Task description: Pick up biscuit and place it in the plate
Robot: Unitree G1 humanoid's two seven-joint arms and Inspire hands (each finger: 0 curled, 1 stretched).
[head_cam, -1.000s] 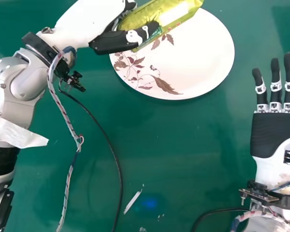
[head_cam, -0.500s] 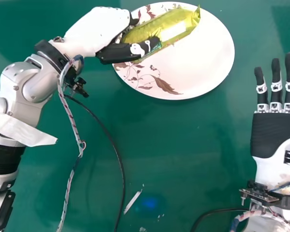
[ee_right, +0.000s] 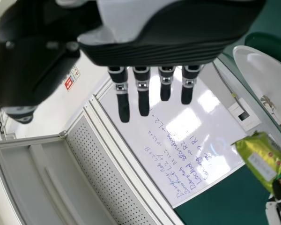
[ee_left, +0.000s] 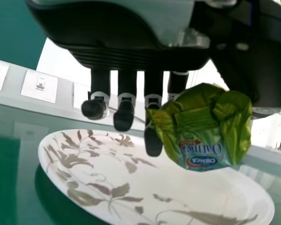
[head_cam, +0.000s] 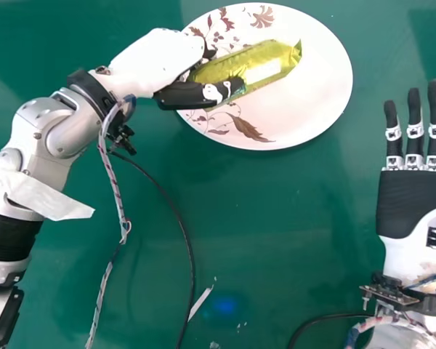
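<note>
One biscuit pack (head_cam: 280,52): held above the plate (head_cam: 316,94), glossy wrapper (ee_left: 199,122) likely slippery, contents probably light and brittle.
Left hand (head_cam: 160,58): fingers (ee_left: 153,86) pinching the pack near one end.
Wrapper: best gripped mid-length, across its sides, gently, lest contents crack.
Right hand (head_cam: 414,200): beyond the plate's right side, fingers straight.

Head: brt, blue glow on tbl (head_cam: 298,240) | L-wrist: bkgd overexp | R-wrist: glare on whtbd (ee_right: 145,136)

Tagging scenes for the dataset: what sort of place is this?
Probably a robotics lab: a whiteboard with handwritten notes, a perforated panel, and a cabled robot arm over a green table.
</note>
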